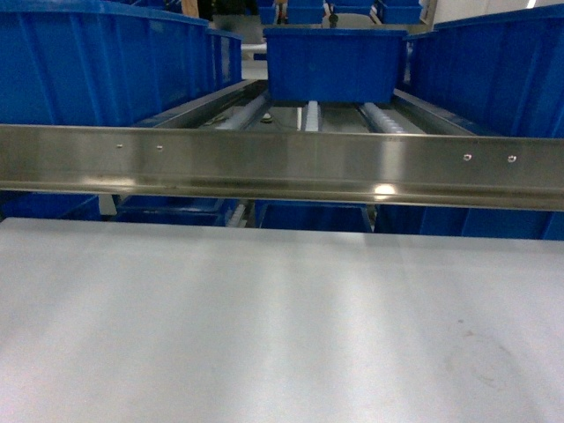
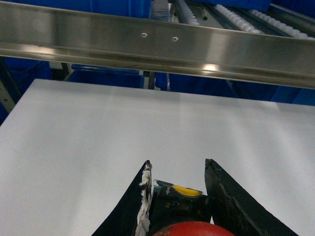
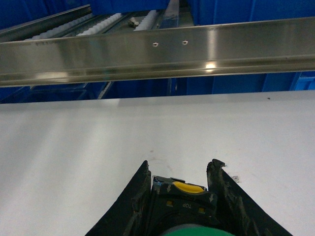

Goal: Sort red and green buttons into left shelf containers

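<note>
Buttons sit one in each claw, both seen only in the wrist views. The left claw (image 2: pixel 177 169) pinches the red button (image 2: pixel 194 229) between its two dark fingers (image 2: pixel 229 196): the round red cap lies at the bottom edge of the left wrist picture, nearest the camera, and the dark body with a yellow part runs from it toward the fingertips, so the long axis follows the fingers and the body end points forward at the shelf. The right claw (image 3: pixel 181 167) grips the green button (image 3: pixel 196 231) the same way, green cap at the bottom edge, dark body ahead of it bearing a yellow part and the word TOP, body end aimed forward.

Both claws hover over the pale grey worktop (image 1: pixel 264 326), whose far edge lies under a steel rail (image 1: pixel 282 163) running across the front of the shelf. Behind the rail, in the head view, roller tracks (image 1: pixel 308 115) lead back between blue bins: a large one on the left (image 1: pixel 97 66), a smaller one at the centre back (image 1: pixel 335 62), and another on the right (image 1: pixel 493 70). More blue bins show below the rail. Neither claw nor button appears in the head view.
</note>
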